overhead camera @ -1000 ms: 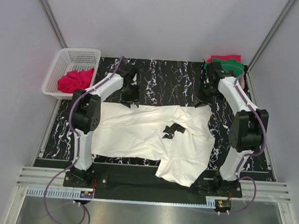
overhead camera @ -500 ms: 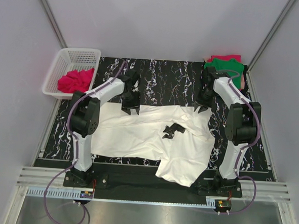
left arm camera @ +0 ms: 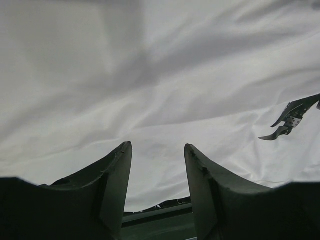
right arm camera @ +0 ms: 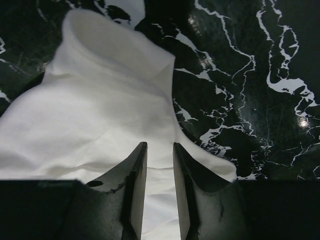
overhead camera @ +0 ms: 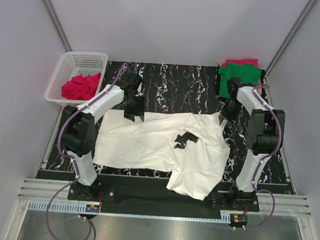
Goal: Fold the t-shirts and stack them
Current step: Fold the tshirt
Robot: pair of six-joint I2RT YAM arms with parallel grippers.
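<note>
At the near edge of the black, white-veined table (overhead camera: 178, 83), one lobe of the plain white cotton t-shirt (overhead camera: 147, 144) is hanging over the rim on the right. The rest of it is lying open and creased across the middle of the table, unfolded. Its long axis is running left to right. I am judging the hem to be pointing left and the shoulders right, since the tubular end at the far right corner looks like a sleeve. A small dark shape (overhead camera: 185, 139) is sitting mid-cloth; I cannot tell what it is.

Further back, I am holding my left gripper (left arm camera: 157, 147) over the shirt's far edge, fingers well apart and empty. My right gripper (right arm camera: 159, 146) is hovering over the sleeve, jaws only narrowly parted, with nothing visibly pinched.

Against the far right corner, a folded green t-shirt (overhead camera: 238, 80) is resting on a sliver of pinkish-red cloth (overhead camera: 240, 62), so the stack is begun. On the far left, a crumpled pinkish-red garment (overhead camera: 80, 87) is waiting in the white plastic lattice basket (overhead camera: 85, 55). I am judging the task roughly half done: the white shirt needs folding and stacking, then the basket item.
</note>
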